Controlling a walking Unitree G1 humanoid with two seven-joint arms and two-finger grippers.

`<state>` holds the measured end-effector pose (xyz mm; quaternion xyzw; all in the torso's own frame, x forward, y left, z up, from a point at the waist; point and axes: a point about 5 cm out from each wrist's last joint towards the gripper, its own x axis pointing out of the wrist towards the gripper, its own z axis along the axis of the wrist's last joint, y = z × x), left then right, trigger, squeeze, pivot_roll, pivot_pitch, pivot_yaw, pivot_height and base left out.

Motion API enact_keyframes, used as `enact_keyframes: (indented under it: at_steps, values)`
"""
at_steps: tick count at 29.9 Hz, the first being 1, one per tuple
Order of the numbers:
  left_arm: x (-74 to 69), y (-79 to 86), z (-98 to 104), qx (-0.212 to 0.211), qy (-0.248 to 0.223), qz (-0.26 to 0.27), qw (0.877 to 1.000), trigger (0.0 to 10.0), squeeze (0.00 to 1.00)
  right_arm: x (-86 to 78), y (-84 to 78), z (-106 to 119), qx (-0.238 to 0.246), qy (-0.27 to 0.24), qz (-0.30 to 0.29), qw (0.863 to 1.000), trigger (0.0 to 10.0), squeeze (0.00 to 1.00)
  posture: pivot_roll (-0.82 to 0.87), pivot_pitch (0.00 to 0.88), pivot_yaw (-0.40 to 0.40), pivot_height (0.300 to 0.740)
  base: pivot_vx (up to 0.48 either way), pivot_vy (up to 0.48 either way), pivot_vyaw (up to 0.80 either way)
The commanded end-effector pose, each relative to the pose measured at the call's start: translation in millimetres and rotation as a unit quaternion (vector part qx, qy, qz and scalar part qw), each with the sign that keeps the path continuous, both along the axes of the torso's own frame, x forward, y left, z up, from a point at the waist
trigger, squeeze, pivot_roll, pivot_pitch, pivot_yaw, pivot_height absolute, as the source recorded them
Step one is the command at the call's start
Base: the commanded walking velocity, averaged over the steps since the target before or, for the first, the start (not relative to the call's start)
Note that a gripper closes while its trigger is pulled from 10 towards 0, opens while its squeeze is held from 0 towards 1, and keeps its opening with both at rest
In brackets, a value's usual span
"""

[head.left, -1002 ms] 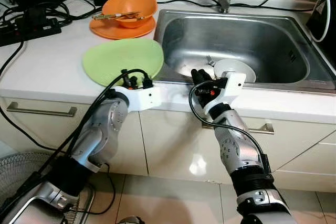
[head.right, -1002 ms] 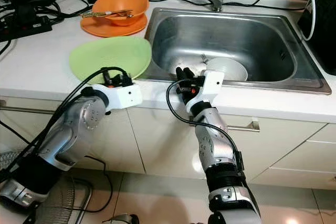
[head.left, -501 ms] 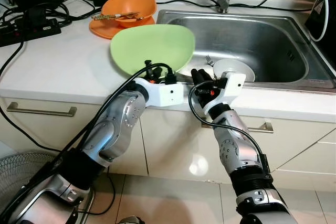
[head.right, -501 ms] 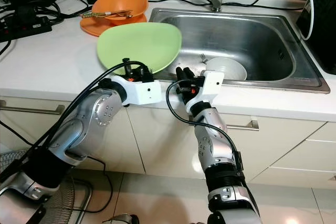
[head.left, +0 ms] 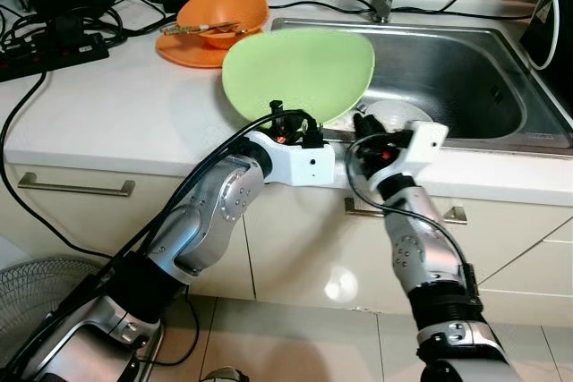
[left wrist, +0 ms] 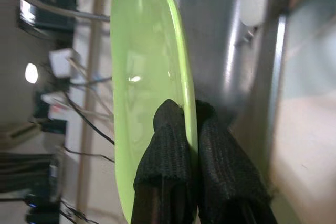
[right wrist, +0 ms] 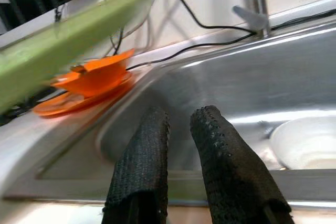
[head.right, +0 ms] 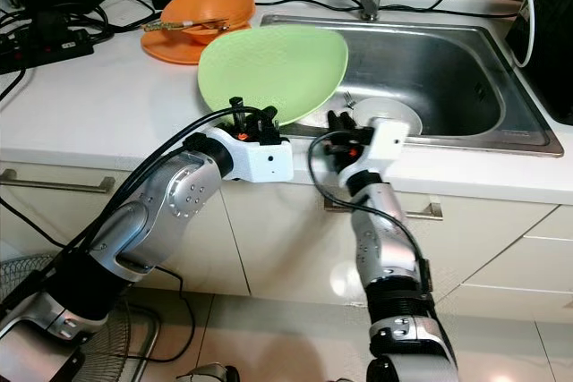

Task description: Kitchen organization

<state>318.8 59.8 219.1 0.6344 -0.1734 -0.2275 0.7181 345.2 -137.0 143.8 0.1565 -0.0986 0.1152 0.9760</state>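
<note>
Presently, from the left: an orange bowl (head.left: 224,13) sits on an orange plate (head.left: 192,49) at 11 o'clock on the white counter (head.left: 107,114). The left gripper (head.left: 288,124) is clamped on the near rim of the green plate (head.left: 300,72), which extends toward 12 o'clock, tilted above the sink (head.left: 466,69) edge. The right gripper (head.left: 363,127), just beside at 3 o'clock, holds nothing, fingers slightly apart, near a white bowl (head.right: 387,115) in the basin.
</note>
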Motion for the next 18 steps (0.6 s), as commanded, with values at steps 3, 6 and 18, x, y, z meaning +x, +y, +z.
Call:
enact_keyframes:
  at_steps: [3, 6, 18]
  values:
    - [-0.9, -5.9, 23, -0.032, -0.062, -0.026, 0.997, 10.0, 0.0, 3.6, -5.0, 7, -0.001, -0.01, -0.013, 1.0, 10.0, 0.0, 0.09, 0.039, 0.025, 0.74, 0.0, 0.0, 0.0]
    - [0.5, -8.6, 22, -0.097, -0.048, -0.046, 0.993, 10.0, 0.0, 4.2, -8.0, 7, -0.002, -0.009, -0.018, 1.0, 10.0, 0.0, 0.09, 0.037, 0.026, 0.74, 0.0, 0.0, 0.0]
    - [1.0, -7.9, 39, -0.357, 0.011, -0.089, 0.93, 10.0, 0.0, 3.4, -8.3, 3, -0.001, -0.006, -0.021, 1.0, 10.0, 0.0, 0.07, 0.028, 0.033, 0.74, 0.0, 0.0, 0.0]
